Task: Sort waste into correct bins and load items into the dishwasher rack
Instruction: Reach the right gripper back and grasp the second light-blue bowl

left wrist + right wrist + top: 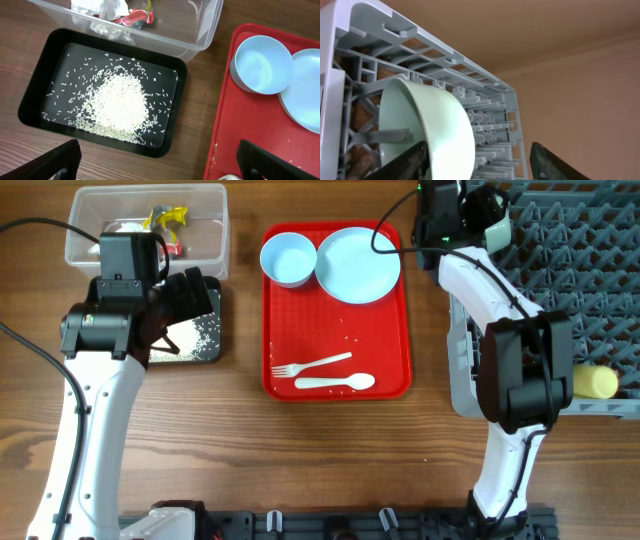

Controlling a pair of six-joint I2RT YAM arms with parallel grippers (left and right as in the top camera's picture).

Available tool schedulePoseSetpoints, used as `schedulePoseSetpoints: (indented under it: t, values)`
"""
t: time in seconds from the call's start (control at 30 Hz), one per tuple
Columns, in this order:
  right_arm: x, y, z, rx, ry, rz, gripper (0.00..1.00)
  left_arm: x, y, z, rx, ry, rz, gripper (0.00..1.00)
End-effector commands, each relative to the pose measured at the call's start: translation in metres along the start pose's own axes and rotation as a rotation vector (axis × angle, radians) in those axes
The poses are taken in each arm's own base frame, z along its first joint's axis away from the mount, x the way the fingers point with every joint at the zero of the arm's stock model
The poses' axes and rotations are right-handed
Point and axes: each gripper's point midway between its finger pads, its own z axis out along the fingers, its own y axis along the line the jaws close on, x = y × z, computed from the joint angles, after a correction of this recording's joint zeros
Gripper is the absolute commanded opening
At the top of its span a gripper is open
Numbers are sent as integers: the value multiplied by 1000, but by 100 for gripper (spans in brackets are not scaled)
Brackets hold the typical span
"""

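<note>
Bowl (427, 125) stands on edge among the pegs of the rack (487, 100), just beside your right gripper (480, 162), whose jaws are spread wide. Your left gripper (160, 162) hangs wide and empty over the rice (120, 102) in the black tub (32, 107).

— Which colours are recorded on the brown, wood-grained table (330, 470)?

— A red tray (402, 330), a light-blue bowl (288, 258) and plate (358, 264), and a white fork (310, 366) and spoon (335, 383) are pictured. White rice grains (117, 102) are speckled across the matte black tub (30, 100). A yellow wrapper (167, 218) and a red wrapper (135, 17) are seen in the clear tub (205, 30). The lattice rack (590, 250) is shown grey-blue, its cup (597, 383) yellow.
</note>
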Motion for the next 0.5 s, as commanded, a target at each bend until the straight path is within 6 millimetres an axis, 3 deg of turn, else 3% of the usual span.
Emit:
schedulePoseSetpoints:
  t: [0.0,0.13,0.27,0.47]
  values:
    - [-3,1,-12,64,21,-5,71,-2,2,0,-4,-5,-17,100]
    - [-25,-31,-31,201,-16,121,78,-2,2,0,-4,-5,-17,100]
    - [-54,-48,-59,254,-109,194,84,-2,2,0,-4,-5,-17,100]
    - [-64,-29,-72,198,-157,203,85,-2,2,0,-4,-5,-17,100]
